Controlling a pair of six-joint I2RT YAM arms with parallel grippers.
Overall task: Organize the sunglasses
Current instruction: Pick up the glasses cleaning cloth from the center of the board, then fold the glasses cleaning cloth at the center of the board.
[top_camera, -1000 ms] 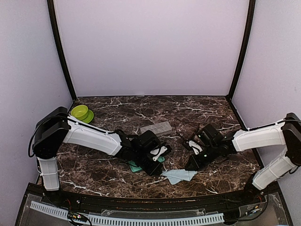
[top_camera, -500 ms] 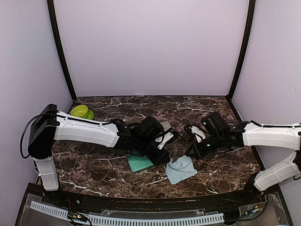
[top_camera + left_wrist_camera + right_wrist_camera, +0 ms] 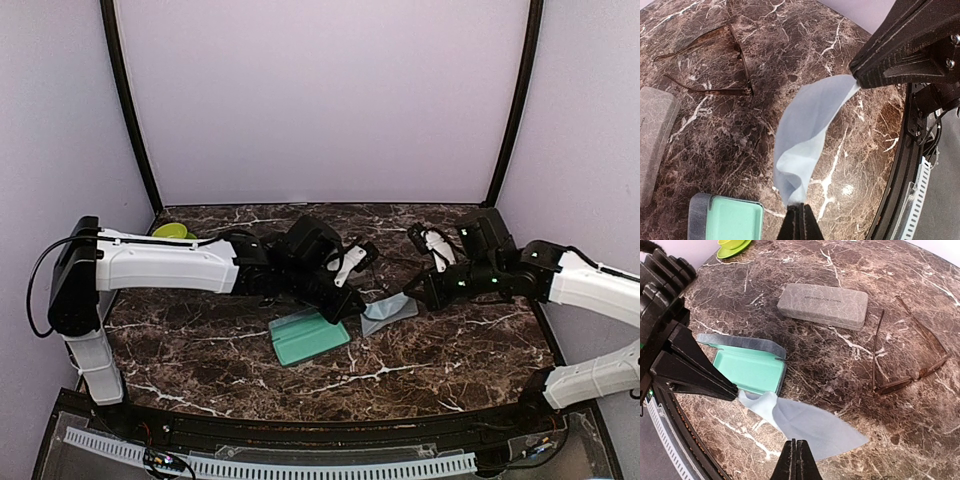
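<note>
A brown-framed pair of sunglasses (image 3: 735, 60) (image 3: 905, 355) lies open on the marble, to the right of a shut grey case (image 3: 822, 305) (image 3: 655, 135). A light blue cloth (image 3: 388, 311) (image 3: 805, 135) (image 3: 815, 425) hangs stretched above the table between both grippers. My left gripper (image 3: 801, 212) (image 3: 357, 310) is shut on one corner of it. My right gripper (image 3: 796, 447) (image 3: 418, 297) is shut on the opposite edge. An open case with a mint lining (image 3: 308, 338) (image 3: 747, 370) lies just beside the cloth. In the top view my arms hide the sunglasses.
A green bowl on a green plate (image 3: 732, 245) (image 3: 172, 231) sits at the back left. Purple walls close in the table (image 3: 200, 350) on three sides. The black front rim (image 3: 912, 165) runs in front of the cloth.
Both grippers have moved away from the front edge toward the middle, lifting the cloth off the table between them. The open mint case is now uncovered.
</note>
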